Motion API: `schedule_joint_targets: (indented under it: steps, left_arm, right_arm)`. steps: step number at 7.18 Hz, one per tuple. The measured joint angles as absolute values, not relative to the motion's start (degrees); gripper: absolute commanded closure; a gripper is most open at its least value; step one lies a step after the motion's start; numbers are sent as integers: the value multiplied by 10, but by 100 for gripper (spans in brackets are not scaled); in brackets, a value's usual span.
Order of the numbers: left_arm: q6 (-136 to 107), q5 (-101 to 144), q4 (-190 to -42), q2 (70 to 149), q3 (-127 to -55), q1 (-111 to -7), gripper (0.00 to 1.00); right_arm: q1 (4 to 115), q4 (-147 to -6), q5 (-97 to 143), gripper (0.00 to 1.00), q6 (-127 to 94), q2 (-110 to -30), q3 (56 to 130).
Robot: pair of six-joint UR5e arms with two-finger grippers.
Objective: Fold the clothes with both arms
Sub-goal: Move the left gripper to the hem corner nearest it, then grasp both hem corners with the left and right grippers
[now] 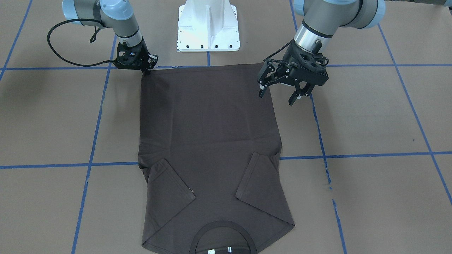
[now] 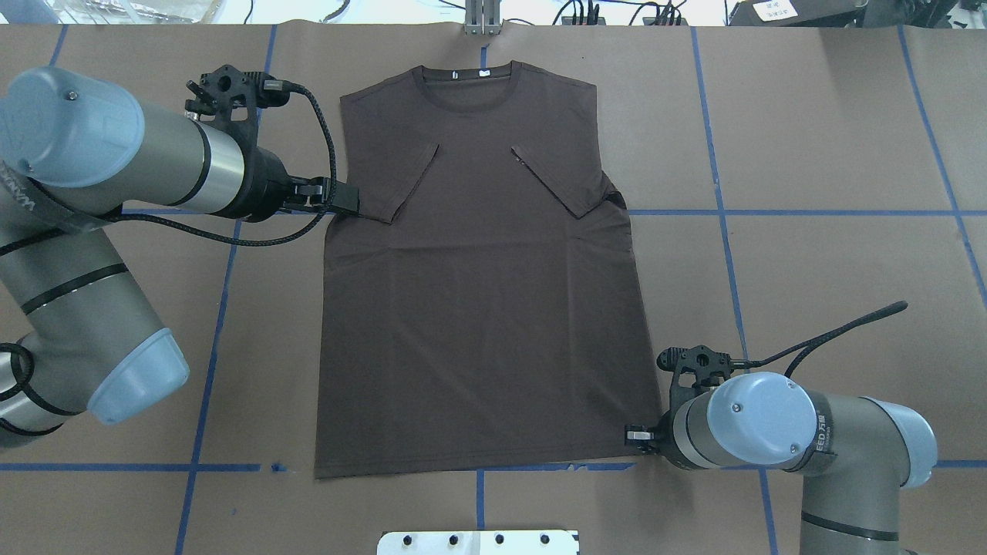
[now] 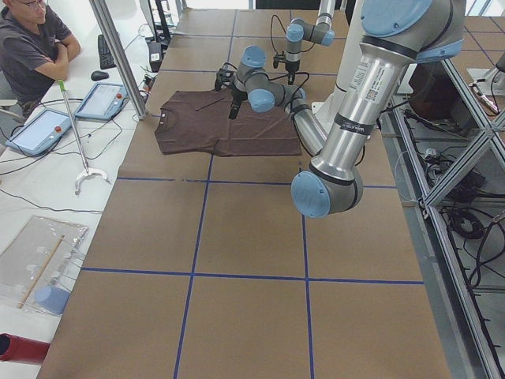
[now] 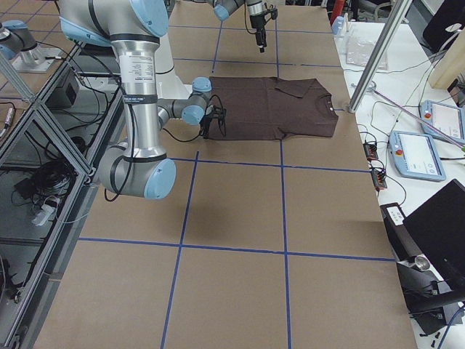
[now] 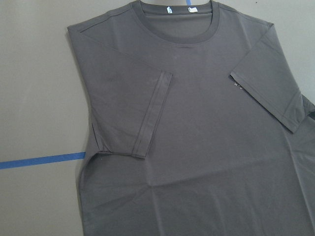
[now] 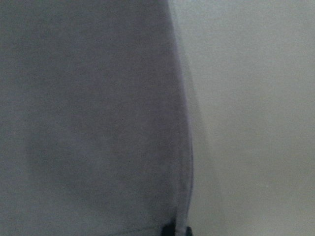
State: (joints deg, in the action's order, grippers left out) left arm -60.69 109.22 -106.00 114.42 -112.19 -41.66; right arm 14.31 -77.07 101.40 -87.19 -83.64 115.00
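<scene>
Brown table [image 1: 370, 116], flat T-shirt [image 1: 208, 134], left end effector [image 1: 278, 98] spread over its edge, right end effector [image 1: 147, 70] seemingly clenching hem

Letters "EED" stand on the right arm [image 2: 822, 441].

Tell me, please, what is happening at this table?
Two robot arms work on a dark brown T-shirt that lies flat on the table, both sleeves folded in. The right gripper is down at one hem corner; whether it grips the cloth cannot be seen. The left gripper hangs open above the shirt's other edge, holding nothing.
</scene>
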Motion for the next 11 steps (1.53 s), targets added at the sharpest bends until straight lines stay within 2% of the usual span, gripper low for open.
schedule_joint_targets:
  steps: [4,6,9,11]
  left_arm:
    - [-616,1093,-1060,1142,-1123,-417,0]
    - [-748,1101,-1064,1119,-1145,-393,0]
    - [-1006,988,-1055,1057,-1172,-203,0]
    - [-1087,950,-1002,1048,-1178,-130,0]
  right_arm:
    - [149,-769,1009,100,-873,-835,1174]
    - [153,-766,989,100,-873,-836,1193]
    - [169,-763,982,100,-874,-837,1222]
    - [177,-762,984,100,-874,-837,1227]
